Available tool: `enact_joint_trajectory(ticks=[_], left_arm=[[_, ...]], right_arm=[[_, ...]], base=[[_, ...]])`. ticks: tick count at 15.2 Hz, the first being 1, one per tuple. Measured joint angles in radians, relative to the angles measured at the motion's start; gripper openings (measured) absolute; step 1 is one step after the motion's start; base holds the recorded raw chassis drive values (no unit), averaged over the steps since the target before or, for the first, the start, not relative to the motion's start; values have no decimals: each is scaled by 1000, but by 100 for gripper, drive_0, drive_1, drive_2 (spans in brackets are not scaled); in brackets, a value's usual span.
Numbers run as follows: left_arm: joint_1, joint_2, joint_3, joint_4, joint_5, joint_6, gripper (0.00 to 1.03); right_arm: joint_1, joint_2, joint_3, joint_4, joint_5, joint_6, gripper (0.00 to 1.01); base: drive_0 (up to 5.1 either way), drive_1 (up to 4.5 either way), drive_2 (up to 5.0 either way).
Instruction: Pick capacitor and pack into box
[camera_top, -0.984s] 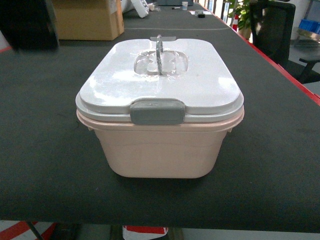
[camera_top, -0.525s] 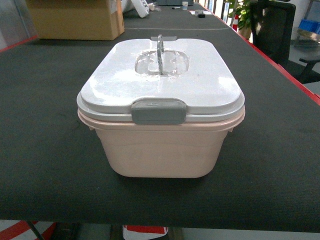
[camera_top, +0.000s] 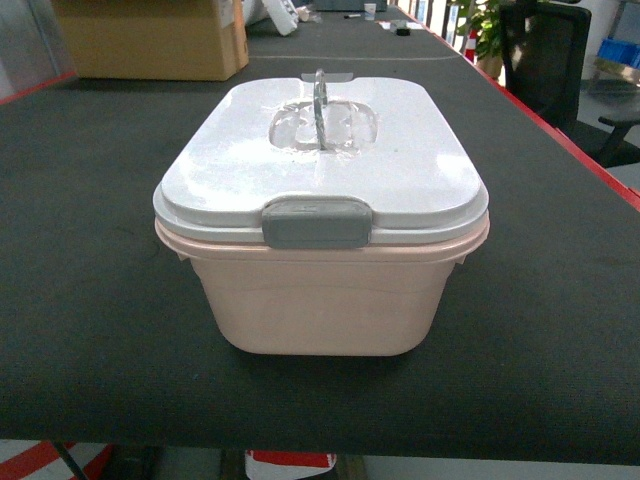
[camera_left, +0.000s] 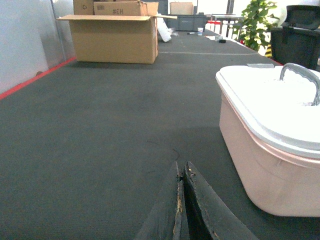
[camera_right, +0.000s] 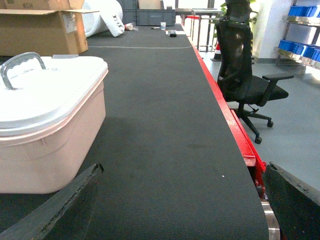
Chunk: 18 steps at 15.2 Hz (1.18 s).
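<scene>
The box (camera_top: 320, 300), a pale pink tub, stands in the middle of the black table with its white lid (camera_top: 330, 160) on, its grey latch (camera_top: 316, 222) facing me and its clear handle (camera_top: 319, 95) upright. The capacitor is out of view in every frame. My left gripper (camera_left: 182, 167) is shut with nothing between its fingers, low over the mat to the left of the box (camera_left: 260, 150). Right of the box (camera_right: 50, 150), my right gripper (camera_right: 185, 167) stands wide open and empty. Neither gripper shows in the head view.
A brown cardboard carton (camera_top: 150, 40) sits at the far left of the table. The table's red right edge (camera_right: 225, 115) runs beside a black office chair (camera_right: 240, 75). Blue bins (camera_right: 300, 10) fill a shelf at the far right.
A dark shape at the head view's top left one second ago has left the picture. The box has not moved.
</scene>
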Motion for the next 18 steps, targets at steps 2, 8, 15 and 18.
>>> enact_joint_trajectory(ticks=[2,8,15,18], left_arm=[[0,-58,0,-50,0,0,2],[0,-127,0,-124,0,0,2],[0,-350,1,-362,0,-1,17],[0,-350,1,-362,0,-1,35]], right_arm=[[0,0,0,0,0,0,98],[0,0,0,0,0,0,98],[0,0,0,0,0,0,98],[0,0,0,0,0,0,98]], base=[[0,0,0],[0,0,0],[0,0,0],[0,0,0]])
